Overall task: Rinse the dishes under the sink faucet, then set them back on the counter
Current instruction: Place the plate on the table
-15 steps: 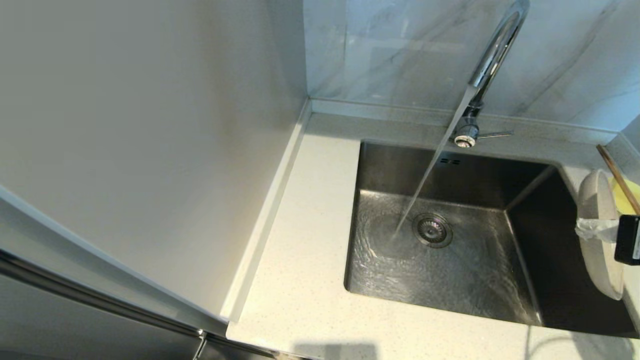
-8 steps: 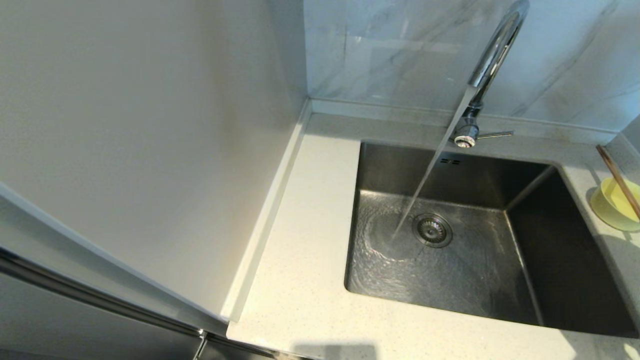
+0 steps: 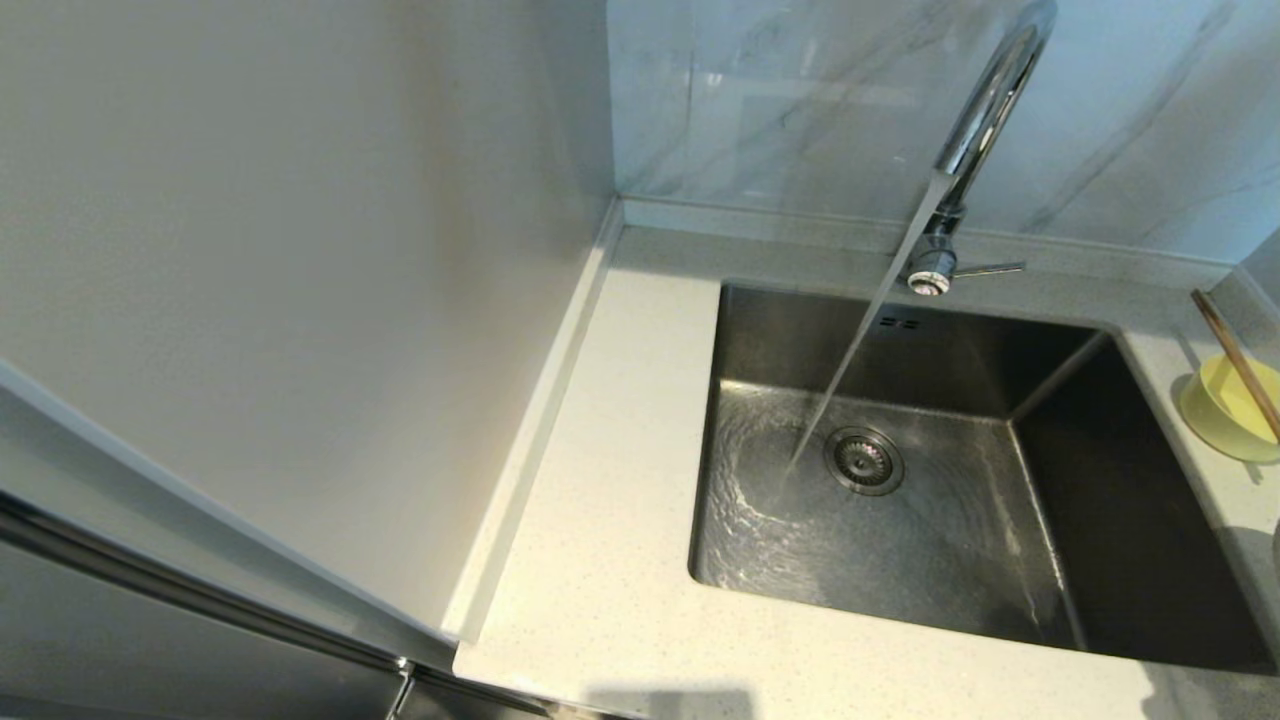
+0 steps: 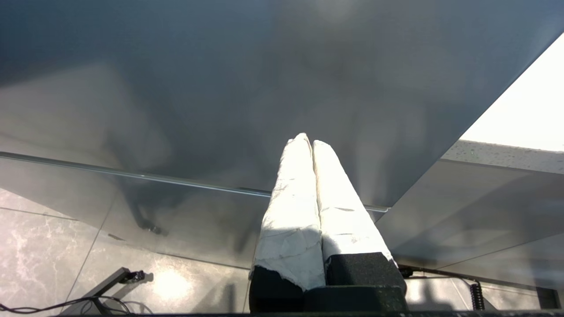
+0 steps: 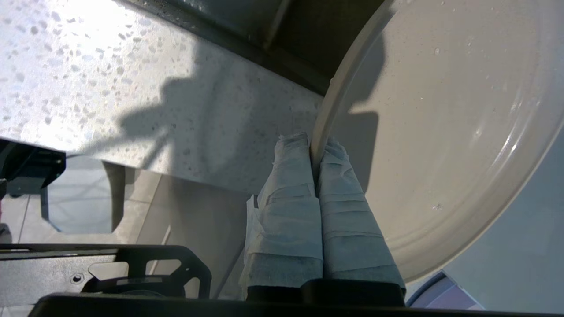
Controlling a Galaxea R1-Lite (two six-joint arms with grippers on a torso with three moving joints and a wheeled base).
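Observation:
In the right wrist view my right gripper (image 5: 313,143) is shut on the rim of the cream-white plate (image 5: 440,123), held tilted above the speckled counter (image 5: 132,79); neither shows in the head view. The chrome faucet (image 3: 985,110) runs a stream of water into the steel sink (image 3: 900,520) beside the drain strainer (image 3: 864,460). A pale yellow bowl (image 3: 1225,410) sits on the counter (image 3: 620,500) right of the sink, with brown chopsticks (image 3: 1235,362) resting across it. My left gripper (image 4: 307,141) is shut and empty, parked low beside a dark cabinet front.
A plain wall panel (image 3: 300,300) rises left of the counter and a grey-veined marble wall (image 3: 800,100) stands behind the faucet. The faucet's thin lever (image 3: 990,268) points right. The counter's raised back edge (image 3: 760,218) runs behind the sink.
The plate and my right gripper, visible at the head view's right edge a second ago, have moved right out of that view, uncovering the yellow bowl. Water keeps running.

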